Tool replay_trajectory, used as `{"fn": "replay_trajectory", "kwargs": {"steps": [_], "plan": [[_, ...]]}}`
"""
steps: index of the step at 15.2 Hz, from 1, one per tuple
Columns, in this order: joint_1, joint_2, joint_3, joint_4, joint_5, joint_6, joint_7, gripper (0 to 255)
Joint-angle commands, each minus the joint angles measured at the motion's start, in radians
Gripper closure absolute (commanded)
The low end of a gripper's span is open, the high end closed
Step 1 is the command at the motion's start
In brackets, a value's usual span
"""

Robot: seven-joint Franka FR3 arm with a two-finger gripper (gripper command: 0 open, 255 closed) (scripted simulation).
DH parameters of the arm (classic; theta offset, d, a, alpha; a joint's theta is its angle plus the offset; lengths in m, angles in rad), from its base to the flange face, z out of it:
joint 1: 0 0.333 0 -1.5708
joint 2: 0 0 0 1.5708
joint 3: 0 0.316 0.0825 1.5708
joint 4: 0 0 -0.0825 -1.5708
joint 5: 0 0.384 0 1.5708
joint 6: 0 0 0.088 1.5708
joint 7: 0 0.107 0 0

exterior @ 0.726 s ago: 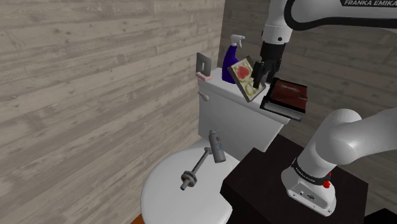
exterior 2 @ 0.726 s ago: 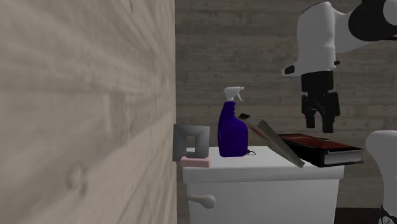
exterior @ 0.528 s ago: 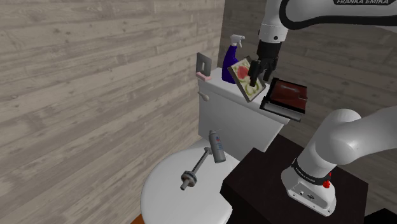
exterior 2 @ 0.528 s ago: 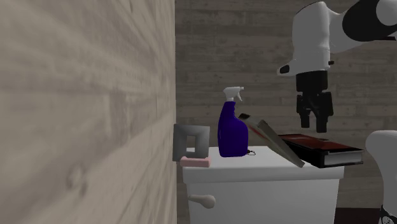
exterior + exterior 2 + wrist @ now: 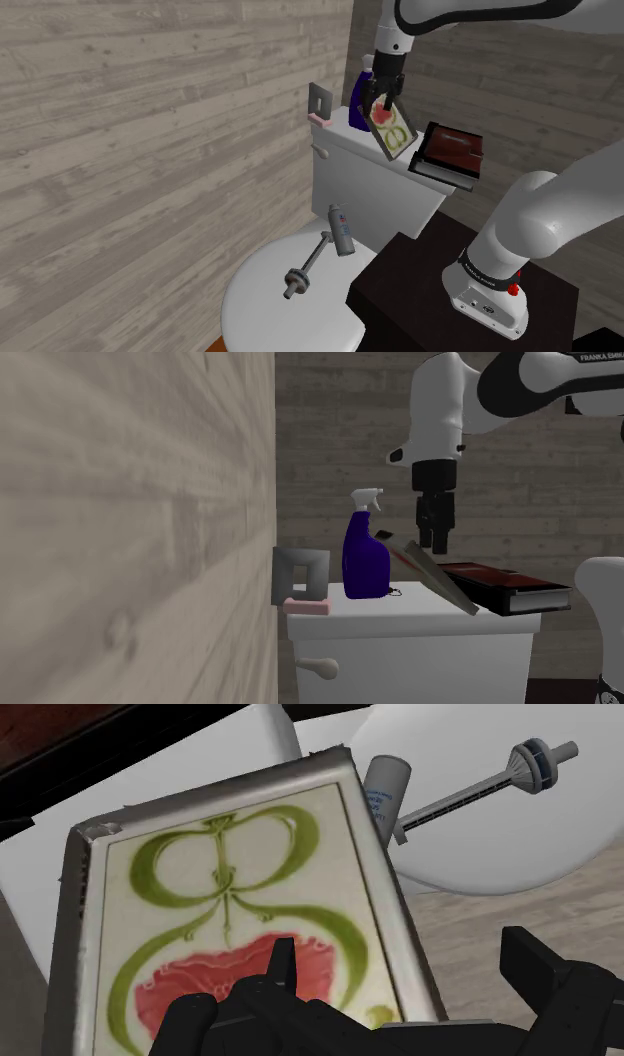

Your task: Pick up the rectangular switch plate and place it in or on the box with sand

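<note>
1. The gripper [image 5: 381,100] is hovering over the toilet's tank lid [image 5: 400,617]. Its fingers are standing spread and pinching nothing, just above a leaning floral panel [image 5: 230,904].
2. The switch plate [image 5: 300,574] is standing upright against the wall with a pink block [image 5: 307,606] at its foot. It is lying toward the shoulder view's left of the fingers.
3. A purple spray bottle [image 5: 365,560] is standing between fingers and plate, probably blocking a low, straight approach.
4. The box with sand [image 5: 452,152] is sitting beyond the panel, well apart from the plate.
</note>
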Motion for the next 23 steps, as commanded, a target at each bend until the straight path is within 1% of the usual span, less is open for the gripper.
{"fn": "replay_trajectory", "kwargs": {"steps": [1, 8, 14, 15, 22, 23], "plan": [[-0.003, 0.061, -0.005, 0.06, -0.006, 0.016, -0.007, 0], [-0.01, 0.301, -0.012, 0.323, -0.018, 0.044, -0.02, 0], [-0.015, 0.519, -0.018, 0.61, -0.024, 0.019, -0.031, 0], [-0.015, 0.521, -0.018, 0.612, -0.024, 0.018, -0.031, 0], [-0.015, 0.522, -0.018, 0.512, -0.024, 0.12, -0.031, 0], [-0.015, 0.522, -0.018, 0.511, -0.024, 0.12, -0.031, 0]]}}
